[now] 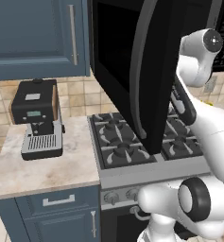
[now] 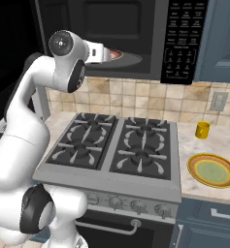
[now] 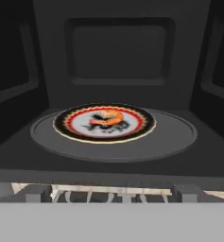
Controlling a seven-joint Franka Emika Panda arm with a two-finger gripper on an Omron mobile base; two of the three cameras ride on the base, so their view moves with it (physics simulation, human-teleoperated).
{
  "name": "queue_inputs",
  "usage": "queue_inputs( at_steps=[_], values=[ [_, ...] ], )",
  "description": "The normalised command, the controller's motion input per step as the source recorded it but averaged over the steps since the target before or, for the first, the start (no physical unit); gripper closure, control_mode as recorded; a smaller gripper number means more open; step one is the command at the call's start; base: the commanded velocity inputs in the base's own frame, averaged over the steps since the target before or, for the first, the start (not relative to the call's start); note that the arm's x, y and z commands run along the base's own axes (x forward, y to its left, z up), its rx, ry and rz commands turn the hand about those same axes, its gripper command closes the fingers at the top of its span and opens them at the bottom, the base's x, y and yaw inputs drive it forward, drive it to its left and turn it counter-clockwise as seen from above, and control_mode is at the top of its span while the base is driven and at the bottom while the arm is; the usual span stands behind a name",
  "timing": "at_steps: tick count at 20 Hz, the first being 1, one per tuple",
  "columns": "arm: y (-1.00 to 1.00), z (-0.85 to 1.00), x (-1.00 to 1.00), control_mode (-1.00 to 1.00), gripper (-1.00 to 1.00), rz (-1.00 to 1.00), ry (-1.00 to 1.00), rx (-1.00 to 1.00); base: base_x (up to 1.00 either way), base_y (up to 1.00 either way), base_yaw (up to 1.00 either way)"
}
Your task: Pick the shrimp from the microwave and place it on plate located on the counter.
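Blue-cabinet kitchen, microwave [image 2: 121,38] door swung wide over the gas stovetop [image 2: 116,145], shrimp not yet picked.

The shrimp [image 3: 106,119] is seen lying on a patterned dish [image 3: 104,123] on the turntable [image 3: 170,137] inside the microwave. It's probably light, curved and a bit slippery, so it's best pinched across the thick middle of the body. The gripper [image 3: 111,194] is held at the opening, fingers spread wide, nothing clamped; the tips are barely made out. The plate [image 2: 213,170] is parked on the counter [image 2: 204,145], well right of the microwave.
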Motion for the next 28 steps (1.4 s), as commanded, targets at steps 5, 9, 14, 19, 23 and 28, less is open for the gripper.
queue_inputs(
  at_steps=[5,9,14,19,23,28],
  values=[
    [0.05,0.26,0.72,-1.0,-1.0,0.01,0.0,0.0,0.0,0.0,0.0],
    [0.0,0.05,0.58,-1.0,-1.0,0.03,0.0,0.0,0.0,0.0,0.0],
    [0.0,-0.24,0.29,-1.0,-1.0,0.03,0.0,0.01,0.0,0.0,0.0],
    [0.01,-0.46,0.18,-1.0,-1.0,0.01,0.0,0.01,0.0,0.0,0.0],
    [0.02,-0.16,0.26,-1.0,-1.0,0.0,0.05,0.0,0.0,0.0,0.0],
    [0.0,0.05,0.36,-1.0,-1.0,0.0,0.02,0.0,0.0,0.0,0.0]
  ],
)
